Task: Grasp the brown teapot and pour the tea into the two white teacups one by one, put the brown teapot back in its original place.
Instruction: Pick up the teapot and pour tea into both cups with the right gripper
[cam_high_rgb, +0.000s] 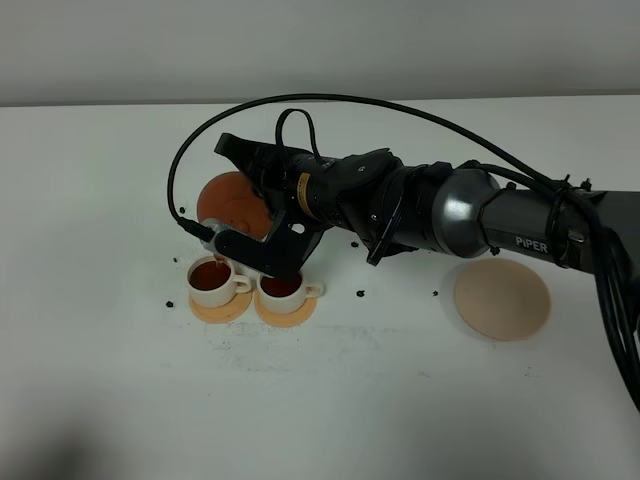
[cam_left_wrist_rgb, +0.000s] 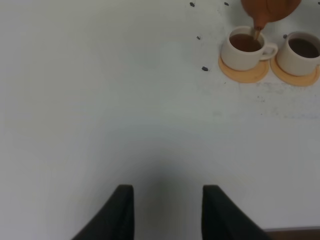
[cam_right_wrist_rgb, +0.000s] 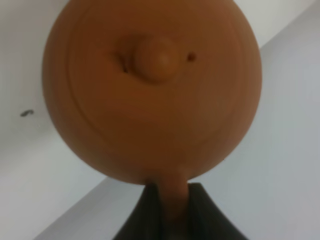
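The brown teapot (cam_high_rgb: 228, 198) is tilted in my right gripper (cam_high_rgb: 262, 208), which has reached across to the left and is shut on the teapot's loop handle (cam_right_wrist_rgb: 172, 202). Its lid and knob fill the right wrist view (cam_right_wrist_rgb: 152, 57). Tea runs from the spout (cam_left_wrist_rgb: 256, 34) into the left white teacup (cam_high_rgb: 212, 282), which holds brown tea. The right white teacup (cam_high_rgb: 283, 290) also holds dark tea. Both stand on orange coasters (cam_high_rgb: 222, 310). The beige disc (cam_high_rgb: 500, 298) lies bare at the right. My left gripper (cam_left_wrist_rgb: 167, 210) is open and empty, high over the table, well short of the cups (cam_left_wrist_rgb: 243, 47).
Small dark specks lie on the white table around the cups (cam_high_rgb: 168, 300) (cam_high_rgb: 360, 293) (cam_left_wrist_rgb: 204, 68). The right arm's black cable (cam_high_rgb: 180, 170) loops above the teapot. A wet smear (cam_high_rgb: 330, 335) shows on the table in front of the coasters.
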